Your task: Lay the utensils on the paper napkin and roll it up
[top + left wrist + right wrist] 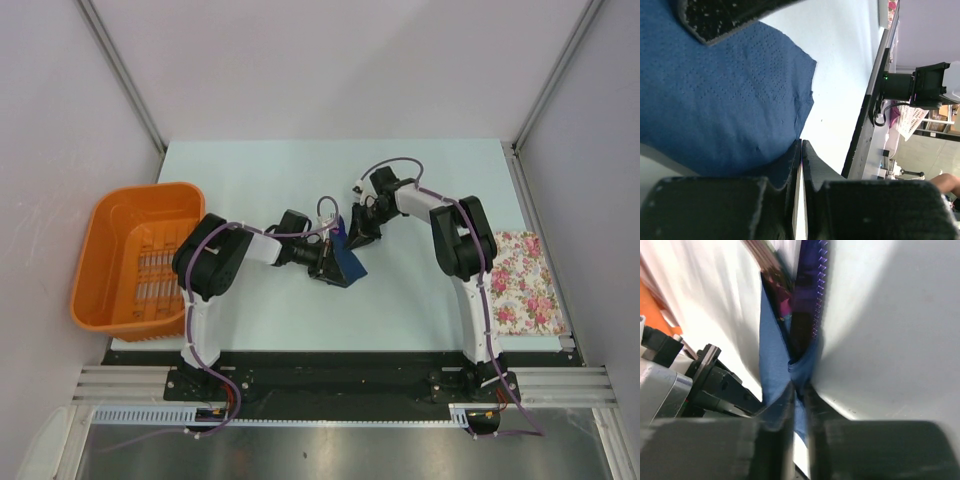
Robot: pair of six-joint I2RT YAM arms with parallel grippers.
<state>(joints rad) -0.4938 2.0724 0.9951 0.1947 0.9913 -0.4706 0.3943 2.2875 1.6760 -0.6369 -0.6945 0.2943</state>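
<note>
Left claw [801, 150], closed tight on the edge of the navy paper napkin [715, 100], mid table [420, 290]; right claw [799, 390], pinched shut on its fold, purple utensils [807, 305] inside; best rolled evenly, fold snug, so nothing slips out

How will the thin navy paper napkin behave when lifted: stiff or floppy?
Probably floppy: the thin navy paper napkin folds and drapes where the right fingers pinch it. Likely light and tearable: its edge looks ragged.

Folded navy napkin [347, 264] tented at table [260, 180] centre; purple utensil [785, 306] blurred inside.
</note>
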